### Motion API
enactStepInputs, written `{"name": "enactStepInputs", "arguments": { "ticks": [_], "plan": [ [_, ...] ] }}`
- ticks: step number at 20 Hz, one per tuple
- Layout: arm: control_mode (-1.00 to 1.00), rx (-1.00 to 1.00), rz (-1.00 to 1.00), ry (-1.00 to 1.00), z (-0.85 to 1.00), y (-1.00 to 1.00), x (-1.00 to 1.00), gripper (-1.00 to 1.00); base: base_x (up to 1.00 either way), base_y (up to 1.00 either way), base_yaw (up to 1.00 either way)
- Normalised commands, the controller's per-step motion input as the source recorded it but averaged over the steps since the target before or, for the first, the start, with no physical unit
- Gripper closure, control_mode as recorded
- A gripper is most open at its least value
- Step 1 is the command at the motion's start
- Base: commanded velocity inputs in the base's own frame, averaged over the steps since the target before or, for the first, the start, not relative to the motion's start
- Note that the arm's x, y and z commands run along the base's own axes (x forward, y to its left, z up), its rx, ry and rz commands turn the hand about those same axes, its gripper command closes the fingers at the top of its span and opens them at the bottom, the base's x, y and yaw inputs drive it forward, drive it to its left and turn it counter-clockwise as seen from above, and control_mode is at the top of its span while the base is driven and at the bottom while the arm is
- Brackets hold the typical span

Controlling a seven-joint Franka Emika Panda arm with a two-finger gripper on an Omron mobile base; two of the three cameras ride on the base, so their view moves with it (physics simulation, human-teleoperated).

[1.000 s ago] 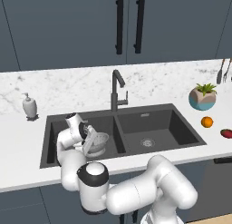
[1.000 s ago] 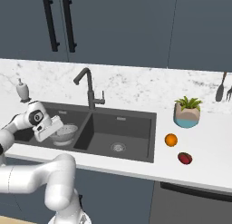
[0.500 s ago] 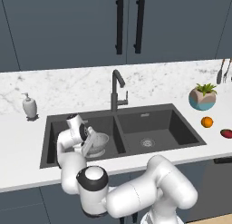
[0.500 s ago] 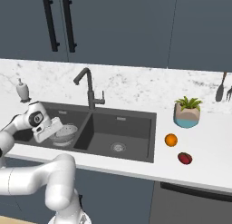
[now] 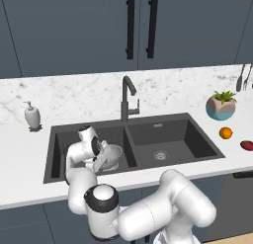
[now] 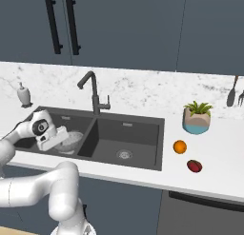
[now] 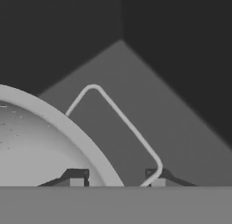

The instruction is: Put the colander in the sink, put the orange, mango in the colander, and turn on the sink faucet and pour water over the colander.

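Left base view: the colander [image 5: 111, 155] sits low in the left basin of the sink [image 5: 200, 139], with the hand [image 5: 103, 156] at its near rim; the sink faucet [image 5: 128, 98] stands untouched at the far edge, and the orange [image 5: 226, 133] and mango [image 5: 247, 145] wait on the counter [image 5: 29, 159] well to the right

Right base view: the colander [image 6: 71, 139] rests in the left basin beside the hand [image 6: 58, 138], while the orange [image 6: 179, 147] and mango [image 6: 194, 166] lie near a potted plant [image 6: 197, 117], right of the sink [image 6: 143, 129]

Hand view: the fingertips [image 7: 75, 177] straddle the colander's rim [image 7: 77, 132] and wire handle [image 7: 127, 123], spread slightly and apparently not pressing, suggesting a grasp not yet closed. Picking up the colander is still under way; both fruits and the water remain
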Motion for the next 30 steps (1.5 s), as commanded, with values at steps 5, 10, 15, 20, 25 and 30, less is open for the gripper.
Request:
{"name": "enactStepInputs", "arguments": {
  "ticks": [5,10,15,20,25,30],
  "plan": [
    [-1.0,0.0,-0.15,0.0,-0.1,-0.15,0.0,1.0,0.0,0.0,0.0],
    [-1.0,0.0,-0.1,0.0,-0.03,0.0,0.0,-1.0,0.0,0.0,0.0],
    [-1.0,0.0,-0.04,-0.02,0.19,0.0,-0.03,-1.0,0.0,0.0,0.0],
    [-1.0,0.0,-0.01,-0.02,0.53,0.15,-0.1,-1.0,0.0,0.0,0.0],
    [-1.0,0.0,-0.01,-0.02,0.67,0.35,-0.13,-1.0,0.0,0.0,0.0],
    [-1.0,0.0,0.0,-0.12,0.95,0.38,-0.49,-1.0,0.0,0.0,0.0]
  ]
}}
